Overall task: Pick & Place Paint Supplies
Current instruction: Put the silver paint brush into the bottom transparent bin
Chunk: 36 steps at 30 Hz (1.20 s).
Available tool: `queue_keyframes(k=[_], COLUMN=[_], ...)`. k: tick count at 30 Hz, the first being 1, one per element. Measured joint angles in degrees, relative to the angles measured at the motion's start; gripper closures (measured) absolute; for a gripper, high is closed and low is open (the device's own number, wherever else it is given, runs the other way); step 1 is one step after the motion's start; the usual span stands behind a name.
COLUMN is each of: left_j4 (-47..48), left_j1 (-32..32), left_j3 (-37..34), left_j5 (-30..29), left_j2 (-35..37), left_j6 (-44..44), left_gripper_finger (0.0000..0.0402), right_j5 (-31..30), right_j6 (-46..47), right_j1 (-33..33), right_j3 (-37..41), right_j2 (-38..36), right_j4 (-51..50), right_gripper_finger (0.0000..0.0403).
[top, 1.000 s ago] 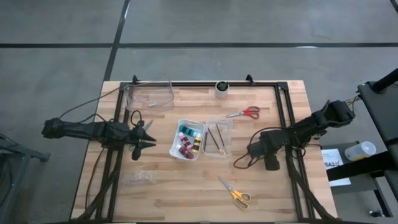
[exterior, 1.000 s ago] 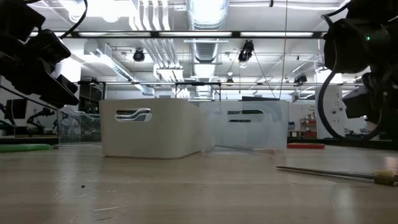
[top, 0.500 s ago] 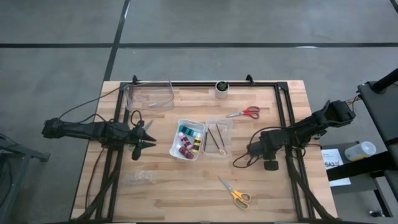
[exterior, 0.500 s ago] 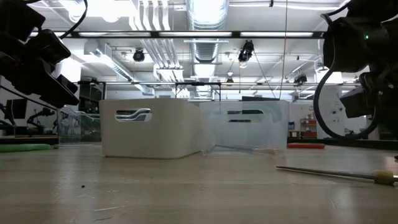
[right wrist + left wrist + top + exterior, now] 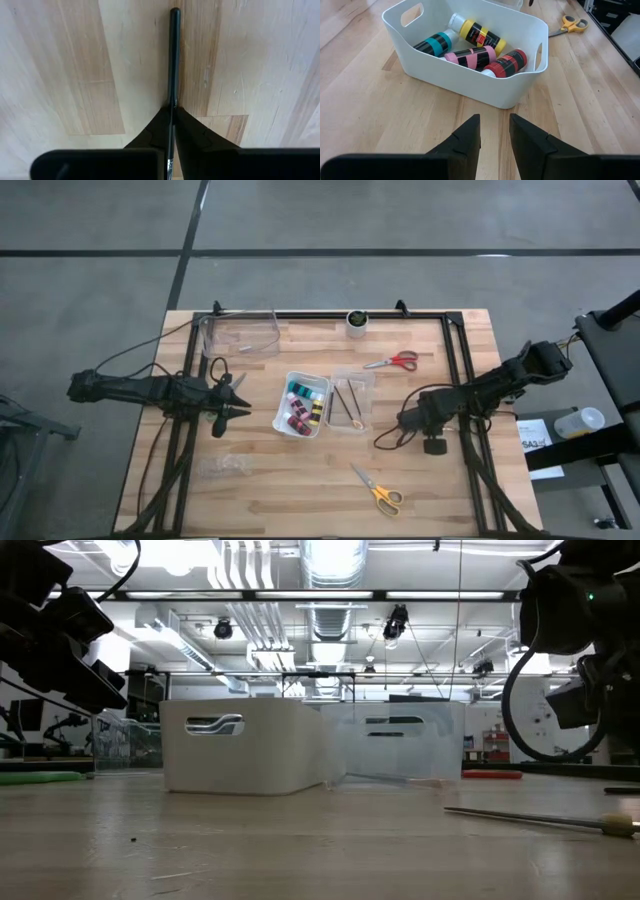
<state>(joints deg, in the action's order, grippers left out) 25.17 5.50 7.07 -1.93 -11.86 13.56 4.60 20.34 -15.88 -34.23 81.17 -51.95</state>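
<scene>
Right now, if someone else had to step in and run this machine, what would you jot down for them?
Right pincer: shut on a thin dark brush lying on the table.
Left pincer: slightly parted, holding nothing, facing the white bin.
Done: four paint bottles in the white bin; brushes in the clear bin.
Left: this brush, the red scissors, the yellow scissors.

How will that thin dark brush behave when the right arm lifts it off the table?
The brush looks thin, straight and rigid, so probably stiff and light. Pinched near the middle by the right gripper, its free ends may droop or pivot. Being round, it might roll if released.
</scene>
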Motion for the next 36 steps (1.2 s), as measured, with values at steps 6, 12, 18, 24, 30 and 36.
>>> queue_keyframes(k=[6,12,18,24,30,36], left_j4=[0.01,0.00,0.01,0.00,0.00,0.01], left_j1=[0.02,0.00,0.01,0.00,0.01,0.01], left_j3=[0.00,0.00,-0.02,-0.02,0.00,-0.01], left_j5=[0.00,0.00,0.00,0.00,0.00,0.00], left_j2=[0.00,0.00,0.00,0.00,0.00,0.00], left_j6=[0.01,0.02,0.01,0.00,0.00,0.00], left_gripper_finger=[0.0294,0.0294,0.0294,0.0294,0.0294,0.0294], right_j5=[-0.08,-0.47,-0.42,-0.26,-1.04,-4.50], right_j6=[-0.18,-1.14,-1.03,-0.90,2.47,9.76], right_j1=[0.02,0.04,0.04,0.04,0.03,0.04], right_j3=[-1.29,-1.88,-3.21,-6.42,-11.67,-18.24], right_j2=[0.20,0.20,0.11,-0.04,-0.11,-0.23], right_j4=[-1.86,-2.13,-2.91,-5.97,-9.10,-11.67], right_gripper_finger=[0.0389,0.0390,0.0390,0.0390,0.0390,0.0390])
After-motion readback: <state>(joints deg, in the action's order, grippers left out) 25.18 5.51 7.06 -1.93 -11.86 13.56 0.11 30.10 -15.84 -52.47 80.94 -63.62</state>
